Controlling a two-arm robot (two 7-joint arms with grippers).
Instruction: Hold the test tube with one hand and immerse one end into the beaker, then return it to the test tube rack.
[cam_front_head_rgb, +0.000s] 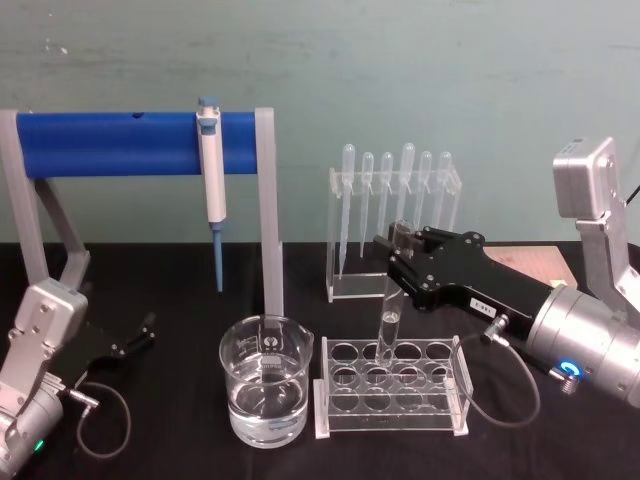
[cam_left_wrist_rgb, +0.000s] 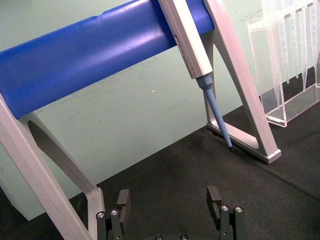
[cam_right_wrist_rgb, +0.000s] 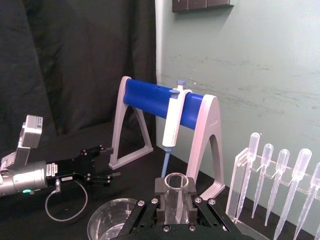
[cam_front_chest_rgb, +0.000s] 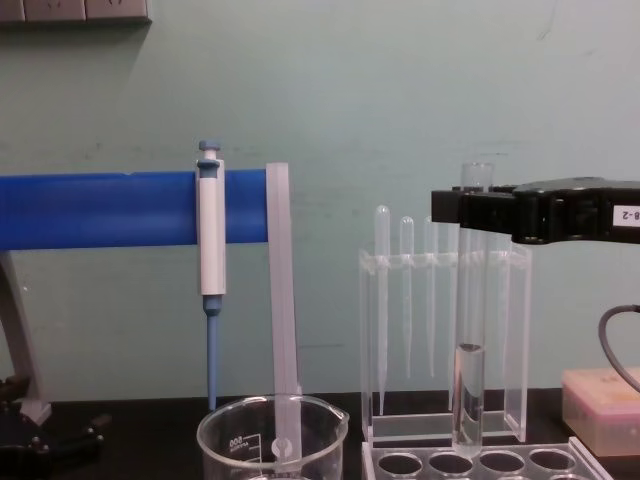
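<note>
Head view: our right tool (cam_front_head_rgb: 402, 248) is clamped on the test tube (cam_front_head_rgb: 388, 318) near its rim, holding it upright with its rounded end at the back row of the clear rack (cam_front_head_rgb: 392, 424). The beaker (cam_front_head_rgb: 265, 392), partly filled with clear liquid, stands just beside the rack near the front edge of the counter (cam_front_head_rgb: 180, 432). Our left tool (cam_front_head_rgb: 146, 332) rests spread open by the left edge.

test tube (cam_front_head_rgb: 390, 315) clear glass | right gripper (cam_front_head_rgb: 403, 243) black, white label | beaker (cam_front_head_rgb: 236, 378) clear, white markings | stand bar (cam_front_head_rgb: 105, 143) bright blue | pipettor (cam_front_head_rgb: 211, 165) white over blue | table (cam_front_head_rgb: 180, 442) black | wall (cam_front_head_rgb: 450, 80) pale green
</note>
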